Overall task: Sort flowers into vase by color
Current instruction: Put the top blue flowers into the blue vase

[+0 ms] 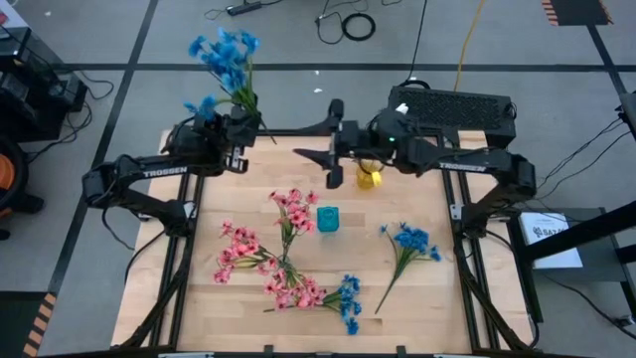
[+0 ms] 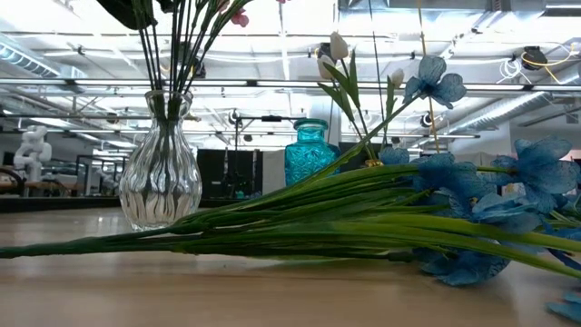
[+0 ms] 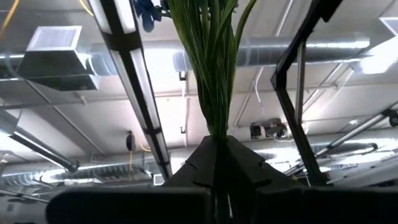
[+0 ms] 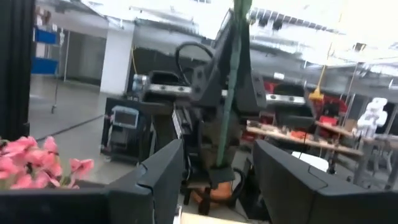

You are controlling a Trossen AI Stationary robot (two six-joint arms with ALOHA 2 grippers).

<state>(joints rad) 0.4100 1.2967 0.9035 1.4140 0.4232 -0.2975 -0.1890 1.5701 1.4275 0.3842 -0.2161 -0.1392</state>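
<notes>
My left gripper (image 1: 241,127) is at the table's far left, tilted upward and shut on a bunch of blue flowers (image 1: 225,52). My right gripper (image 1: 314,145) hovers open at the far middle, pointing toward the left arm, with nothing between its fingers (image 4: 158,177). Pink flowers (image 1: 288,211) stand in a clear glass vase (image 2: 163,177). An empty teal vase (image 1: 328,220) stands mid-table. White buds (image 2: 338,45) rise from a yellow vase (image 1: 370,179), which is partly under the right arm. Two more blue sprays (image 1: 409,242) (image 1: 348,298) lie flat on the table. My left gripper pinches the bundled green stems (image 3: 217,127) of the blue flowers between its two fingers, near the stems' lower ends. The fingers point steeply upward, along the stems. The bunch stands up out of the fingertips, blossoms on top, lifted clear of the table.
The wooden table (image 1: 417,298) is bare at its near right corner and along its left side. Pink sprays (image 1: 238,251) (image 1: 295,290) spread out above the clear vase. A black box (image 1: 457,107) sits behind the far edge. Cables lie on the floor beyond it.
</notes>
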